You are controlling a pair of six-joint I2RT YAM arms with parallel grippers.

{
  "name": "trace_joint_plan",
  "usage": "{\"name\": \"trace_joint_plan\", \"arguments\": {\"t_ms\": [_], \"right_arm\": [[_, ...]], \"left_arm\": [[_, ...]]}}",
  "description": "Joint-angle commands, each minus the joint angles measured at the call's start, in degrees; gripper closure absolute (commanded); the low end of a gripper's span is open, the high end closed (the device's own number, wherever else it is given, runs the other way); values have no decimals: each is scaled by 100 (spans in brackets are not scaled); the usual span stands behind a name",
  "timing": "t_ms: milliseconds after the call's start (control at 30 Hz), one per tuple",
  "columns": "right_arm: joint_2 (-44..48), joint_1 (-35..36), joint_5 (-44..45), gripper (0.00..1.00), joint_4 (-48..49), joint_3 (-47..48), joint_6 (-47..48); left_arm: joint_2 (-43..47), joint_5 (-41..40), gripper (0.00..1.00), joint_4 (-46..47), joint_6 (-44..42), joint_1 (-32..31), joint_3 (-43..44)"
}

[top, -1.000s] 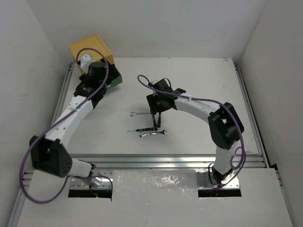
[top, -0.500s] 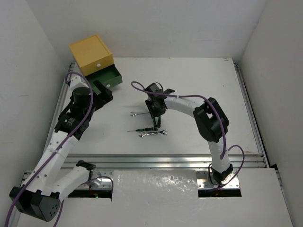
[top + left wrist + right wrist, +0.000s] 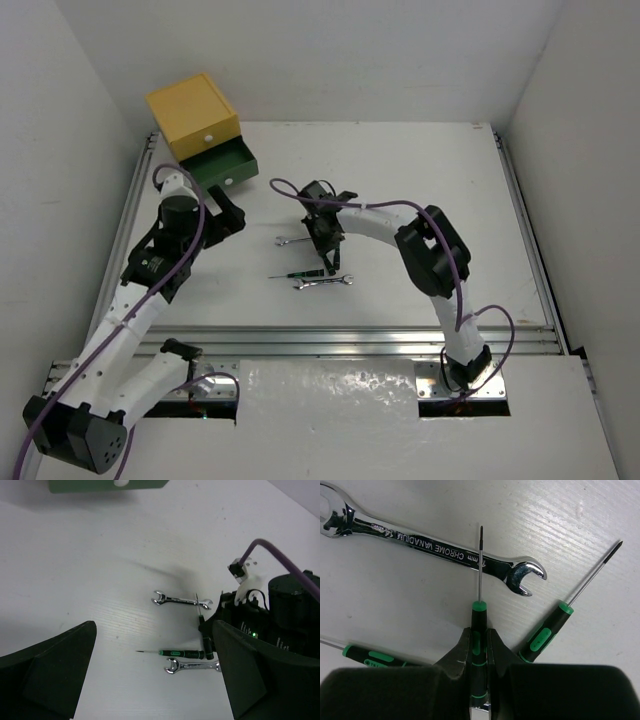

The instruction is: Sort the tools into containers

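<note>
The left arm (image 3: 115, 325) and the right arm (image 3: 372, 221) are alike: smooth white tubular links joined by chunky black joint housings, each trailed by a slack purple cable (image 3: 257, 543) that runs along it. The left claw (image 3: 154, 630) has broad, matte black fingers (image 3: 50, 675) with flat angled faces, while the right claw (image 3: 477, 632) has black fingers narrowing to slim tips. A tiny green light (image 3: 253, 634) glows on the right arm's black wrist housing, beside a white bracket.
</note>
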State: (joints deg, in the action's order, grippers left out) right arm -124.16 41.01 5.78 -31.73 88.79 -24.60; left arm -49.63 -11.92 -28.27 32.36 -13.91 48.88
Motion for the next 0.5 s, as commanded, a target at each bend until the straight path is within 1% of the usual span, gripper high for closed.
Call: {"name": "trace_joint_plan", "arguments": {"t_ms": [0,33,100,133,167,200,233,267,300,400,467], "right_arm": [[286,38,-269,96,184,16,-71],[417,47,-340,96,341,-20,-71],[970,47,-638,97,631,-335,16],[1207,56,-814,97,1015,-502,34],[1723,56,-1172,98,1245,-869,104],[1981,47,-1393,98,1474,-1073,139],[2209,38,-1639,98,1876,-1231,148],[2421,47,-1859,99,2046,-1450,218],[2736,47,-2322,99,2152,-1505,210],[3256,56,-3010,100,2844,-1890,52],[3572,56,-3196,100,3145,-2023,-106]], "left_arm": [[129,567,0,444,24,-33,-264],[129,855,0,637,155,-41,-422],[172,1156,0,901,323,-33,-590],[216,1653,0,1285,411,-41,-782],[321,1902,0,1541,638,-41,-897],[374,2522,0,2223,753,-50,-1029],[418,2807,1,2595,1050,-42,-1317],[419,3070,1,3051,1201,-50,-1442],[375,3395,1,3569,1350,-59,-1547],[59,3653,7,3986,1676,-68,-1619],[-82,3758,8,4301,1773,-76,-1645]]}}
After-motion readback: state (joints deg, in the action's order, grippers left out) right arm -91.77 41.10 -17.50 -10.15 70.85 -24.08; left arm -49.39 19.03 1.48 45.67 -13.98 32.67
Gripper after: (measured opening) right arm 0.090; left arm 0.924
